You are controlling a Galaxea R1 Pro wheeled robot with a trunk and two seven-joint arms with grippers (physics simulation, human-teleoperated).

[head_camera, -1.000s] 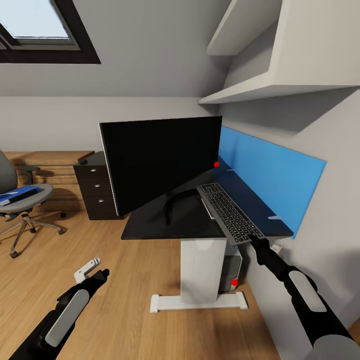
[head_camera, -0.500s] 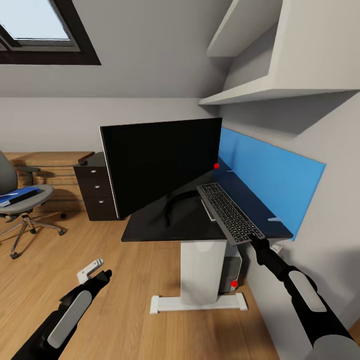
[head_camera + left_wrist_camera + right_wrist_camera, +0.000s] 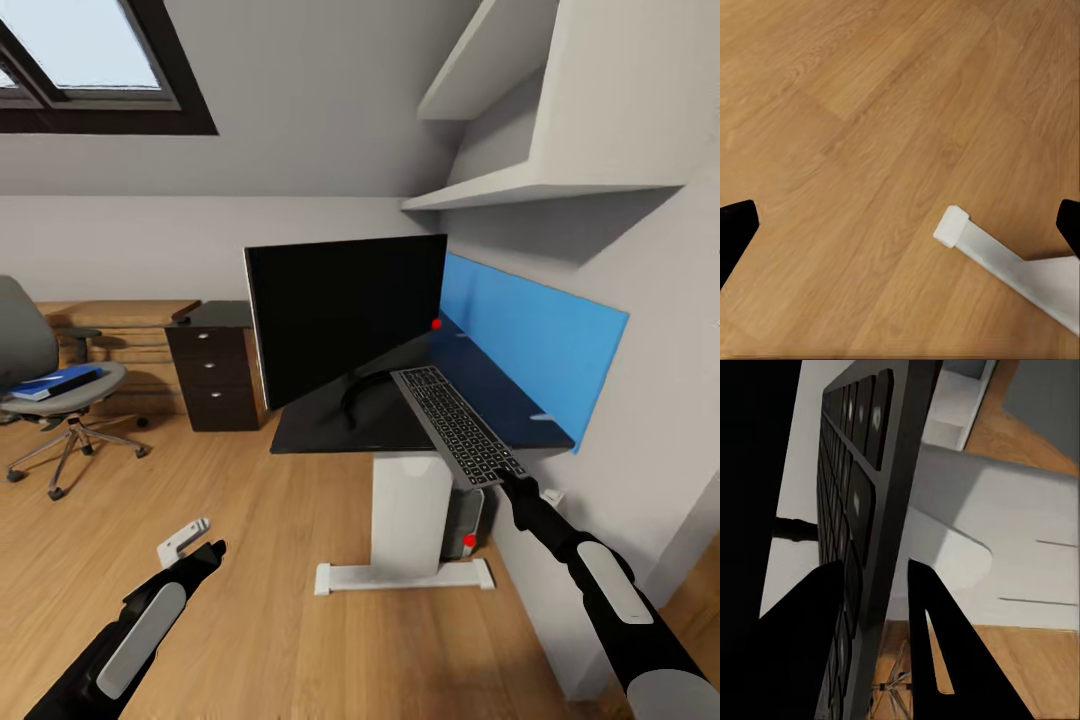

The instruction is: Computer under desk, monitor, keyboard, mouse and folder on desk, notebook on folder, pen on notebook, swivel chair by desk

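The right pincer (image 3: pixel 503 476) is clamped on the near end of the keyboard (image 3: pixel 456 424), one finger (image 3: pixel 810 637) on the key side and the other on the underside, as the right wrist view shows edge-on. The keyboard stretches from that grip out over the right part of the black table (image 3: pixel 400 420), tilted a little, and whether its far end touches the top cannot be told. The monitor (image 3: pixel 345 315) stands on the table just to the left of the keyboard, its curved stand on the black top, with the blue rear panel (image 3: pixel 530 335) behind. Under the table, beside the white leg (image 3: pixel 410 510), the computer (image 3: pixel 465 520) sits on the floor (a small red mark on its front). The left pincer (image 3: pixel 190 537) hangs low over the wooden floor (image 3: pixel 250 600) with its fingers spread wide and nothing between them; its wrist view looks down at the white foot of the table leg. Far to the left the swivel chair (image 3: pixel 40 385) stands well apart from the table, with the blue folder (image 3: pixel 55 380) lying on its seat.
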